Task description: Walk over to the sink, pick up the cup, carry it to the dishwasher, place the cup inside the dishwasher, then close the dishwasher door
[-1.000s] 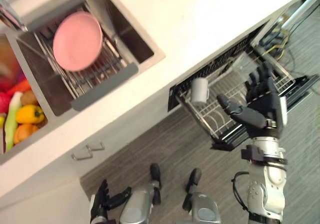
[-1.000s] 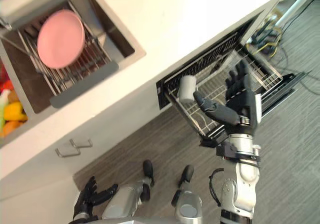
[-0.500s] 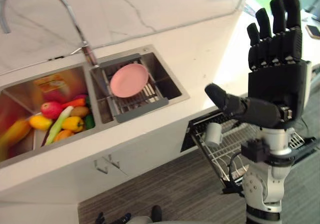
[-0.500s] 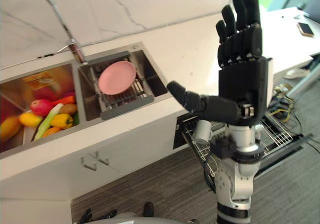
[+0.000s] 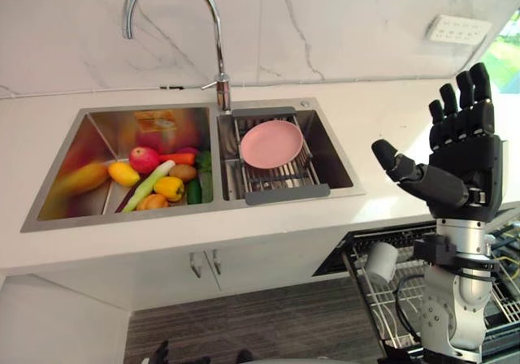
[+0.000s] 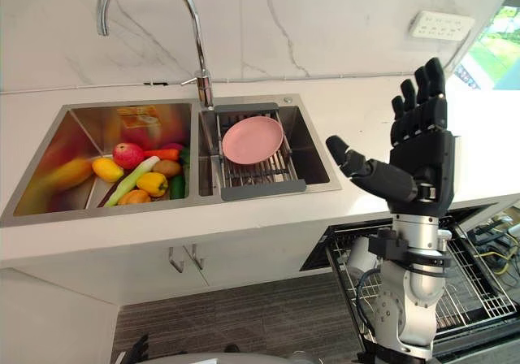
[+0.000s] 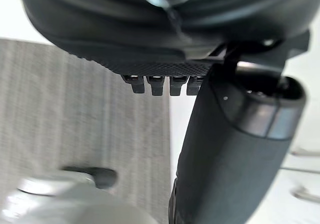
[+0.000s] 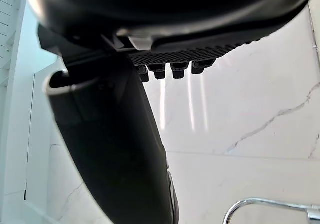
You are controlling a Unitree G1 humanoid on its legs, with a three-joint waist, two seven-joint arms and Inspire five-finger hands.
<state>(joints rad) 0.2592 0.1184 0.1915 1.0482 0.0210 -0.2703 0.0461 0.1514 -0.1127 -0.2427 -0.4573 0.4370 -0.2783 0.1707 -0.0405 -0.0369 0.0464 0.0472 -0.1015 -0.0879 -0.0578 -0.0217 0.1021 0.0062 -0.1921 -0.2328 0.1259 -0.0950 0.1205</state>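
I get bright, even light in the head views. Daylight enters at the window [image 5: 507,55] on the right and washes the counter [image 5: 382,116] white. The tap [image 5: 213,23] carries hard highlights; the side of the sink [image 5: 75,153] mirrors orange and yellow. Cupboards [image 5: 162,279] below the counter sit in soft shade. In its wrist view the right hand [image 8: 120,149] is a dark mass against the glaring wall [image 8: 240,114].

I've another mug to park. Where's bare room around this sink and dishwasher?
Bare: the white counter right of the sink; the dishwasher rack right of the cup. Crowded: left basin, full of produce; right basin, pink plate on its drain rack.
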